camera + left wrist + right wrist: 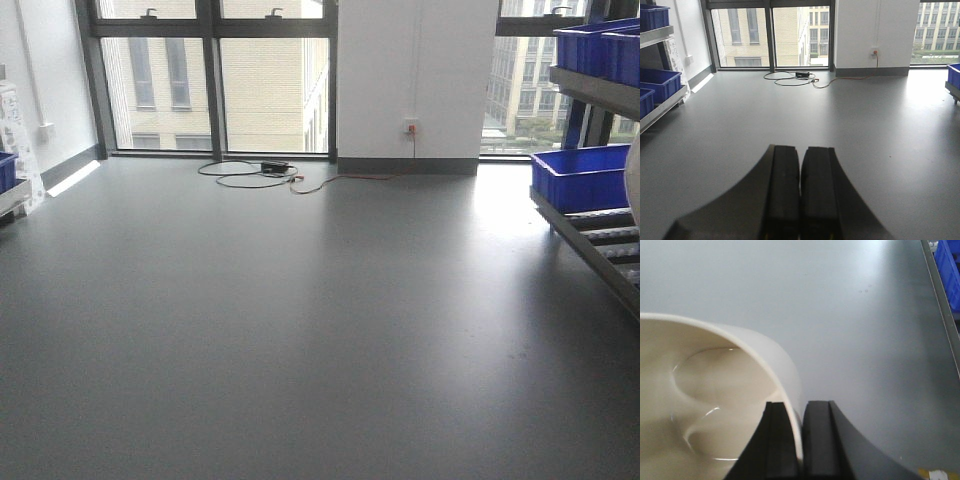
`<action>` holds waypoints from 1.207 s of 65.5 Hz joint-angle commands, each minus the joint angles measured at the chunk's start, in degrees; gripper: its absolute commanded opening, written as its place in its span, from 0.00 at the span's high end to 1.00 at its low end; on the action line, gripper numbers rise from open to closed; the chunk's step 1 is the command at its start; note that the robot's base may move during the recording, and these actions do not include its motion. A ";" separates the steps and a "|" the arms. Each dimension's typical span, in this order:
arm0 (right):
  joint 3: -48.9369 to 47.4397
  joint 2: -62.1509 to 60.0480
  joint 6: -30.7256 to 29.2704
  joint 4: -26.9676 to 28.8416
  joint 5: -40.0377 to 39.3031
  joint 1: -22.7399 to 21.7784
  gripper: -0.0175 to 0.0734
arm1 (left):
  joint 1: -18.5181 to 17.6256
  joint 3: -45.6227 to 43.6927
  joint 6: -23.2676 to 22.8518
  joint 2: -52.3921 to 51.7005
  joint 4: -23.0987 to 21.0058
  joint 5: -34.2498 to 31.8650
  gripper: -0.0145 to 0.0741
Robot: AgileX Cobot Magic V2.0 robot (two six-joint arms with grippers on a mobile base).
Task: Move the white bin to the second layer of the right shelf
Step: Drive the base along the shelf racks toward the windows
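One wall of the white bin [715, 375] sits clamped in the right tool [800, 410]; the right shelf second layer [612, 238] lies at three o'clock; the left tool [801, 150] is clenched, empty.

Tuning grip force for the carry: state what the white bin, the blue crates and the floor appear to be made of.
White bin: likely plastic, glossy cream; soft highlights curve along its smooth inside.
Blue crates: probably moulded plastic, uniform blue, duller sheen.
Floor: smooth grey coating or sheet, type unclear; it mirrors window light softly.
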 commanded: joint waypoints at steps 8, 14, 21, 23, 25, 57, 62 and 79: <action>-1.65 0.19 -0.38 0.13 -5.09 -0.36 0.76 | -0.09 2.11 -0.17 -0.92 0.00 -4.93 0.74; -1.65 0.19 -0.38 0.13 -5.09 -0.36 0.76 | -0.09 2.11 -0.17 -0.92 0.00 -4.93 0.74; -1.65 0.19 -0.38 0.13 -5.09 -0.36 0.76 | -0.09 2.11 -0.17 -0.92 0.00 -4.93 0.74; -1.65 0.19 -0.38 0.13 -5.09 -0.36 0.76 | -0.09 2.11 -0.17 -0.92 0.00 -4.93 0.74; -1.65 0.19 -0.38 0.13 -5.09 -0.36 0.76 | -0.09 2.11 -0.17 -0.92 0.00 -4.93 0.74; -1.65 0.19 -0.38 0.13 -5.09 -0.36 0.76 | -0.09 2.11 -0.17 -0.92 0.00 -4.93 0.74; -1.65 0.19 -0.38 0.13 -5.09 -0.36 0.76 | -0.09 2.11 -0.17 -0.92 0.00 -4.93 0.74; -1.65 0.19 -0.38 0.13 -5.09 -0.36 0.76 | -0.09 2.11 -0.17 -0.92 0.00 -4.93 0.74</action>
